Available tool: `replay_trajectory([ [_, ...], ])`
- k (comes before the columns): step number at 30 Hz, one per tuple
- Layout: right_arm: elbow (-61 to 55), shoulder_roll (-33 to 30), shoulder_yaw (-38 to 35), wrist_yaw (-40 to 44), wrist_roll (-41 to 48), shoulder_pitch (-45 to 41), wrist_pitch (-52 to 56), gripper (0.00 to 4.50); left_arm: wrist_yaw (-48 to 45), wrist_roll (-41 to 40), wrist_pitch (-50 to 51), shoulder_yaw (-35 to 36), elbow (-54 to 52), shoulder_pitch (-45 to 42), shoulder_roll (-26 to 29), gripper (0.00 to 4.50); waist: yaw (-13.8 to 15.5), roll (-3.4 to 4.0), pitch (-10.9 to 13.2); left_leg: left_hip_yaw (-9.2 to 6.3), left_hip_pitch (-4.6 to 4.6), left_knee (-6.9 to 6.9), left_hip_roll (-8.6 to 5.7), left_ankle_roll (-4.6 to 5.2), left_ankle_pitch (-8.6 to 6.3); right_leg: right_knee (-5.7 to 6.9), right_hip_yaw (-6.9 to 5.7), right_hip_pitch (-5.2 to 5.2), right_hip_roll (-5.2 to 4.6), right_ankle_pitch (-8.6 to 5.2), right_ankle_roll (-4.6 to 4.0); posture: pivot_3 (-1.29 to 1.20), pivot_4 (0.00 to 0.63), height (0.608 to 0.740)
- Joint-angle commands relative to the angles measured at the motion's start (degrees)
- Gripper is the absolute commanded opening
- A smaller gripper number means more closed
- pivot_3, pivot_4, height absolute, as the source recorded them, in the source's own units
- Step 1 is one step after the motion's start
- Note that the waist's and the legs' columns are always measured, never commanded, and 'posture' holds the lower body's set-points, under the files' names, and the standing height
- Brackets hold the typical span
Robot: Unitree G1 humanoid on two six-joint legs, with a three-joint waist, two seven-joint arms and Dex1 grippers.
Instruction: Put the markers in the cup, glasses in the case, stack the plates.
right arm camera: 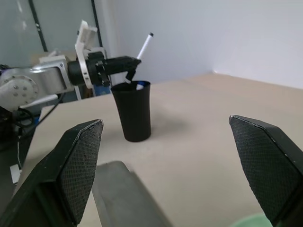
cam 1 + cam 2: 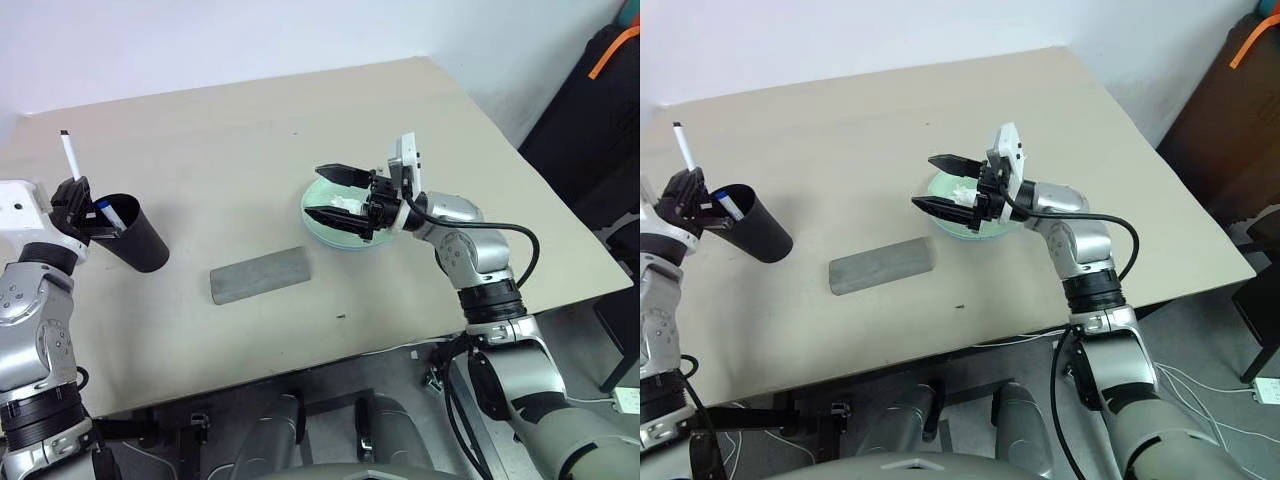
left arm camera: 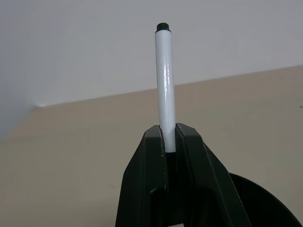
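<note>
Marker step: left gripper (image 2: 72, 192) clamps black-capped marker (image 2: 68, 155) above cup (image 2: 133, 232) at left; next, lower and release; right gripper (image 2: 335, 195) spread empty.

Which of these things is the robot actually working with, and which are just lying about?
Part of the job:
marker in the left pincer
blue-capped marker in the cup
grey case
stacked plates

Lying about:
crumpled tissue on the plates

Glossy white marker (image 3: 165, 90), matt cup (image 2: 135, 234)
</note>
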Motion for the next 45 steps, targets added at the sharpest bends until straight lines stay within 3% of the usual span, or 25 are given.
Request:
replay_trajectory([
  [1,-2.9,-0.1,-0.4,-0.3,0.0,-0.4,-1.4,4.5,-0.2,0.5,-1.0,-0.4,-0.8,0.4,0.6,0.01,0.0,-0.01,0.0,0.05,0.0,0.0,0.03,0.0,0.0,0.0,0.04,-0.02,0.01,0.03,0.0,0.0,0.15,0.738],
  [16,-1.8,0.0,0.1,-0.5,-1.5,-0.7,-3.1,4.5,-0.4,-0.6,2.8,-0.9,-3.6,2.5,1.0,0.01,-0.1,-0.07,0.0,0.65,-0.03,0.03,0.32,0.02,0.01,0.01,0.63,-0.35,0.24,0.34,-0.07,0.0,0.15,0.738],
  [29,-1.6,0.2,-0.2,-0.3,-1.5,-0.9,-3.4,4.5,0.0,-3.5,2.1,0.8,-8.2,1.8,0.9,4.47,-0.1,-0.1,0.0,0.71,-0.05,0.07,0.34,0.02,0.01,0.02,0.68,-0.37,0.26,0.39,-0.09,0.0,0.15,0.738],
  [34,-0.4,0.7,-0.5,-0.3,-1.3,-1.4,-3.8,4.5,-1.3,-6.5,3.2,5.2,-10.5,4.1,2.3,4.47,-0.4,-0.1,0.0,0.75,-0.05,0.08,0.38,0.02,0.01,0.03,0.72,-0.4,0.28,0.41,-0.11,0.0,0.15,0.738],
  [45,0.4,1.2,-0.7,0.1,-0.9,-1.2,-4.6,4.5,-6.0,-12.3,5.8,6.9,-16.5,9.6,4.0,4.47,0.1,-0.2,0.0,0.81,-0.05,0.15,0.41,0.02,0.01,0.05,0.8,-0.42,0.3,0.44,-0.18,0.0,0.15,0.738],
])
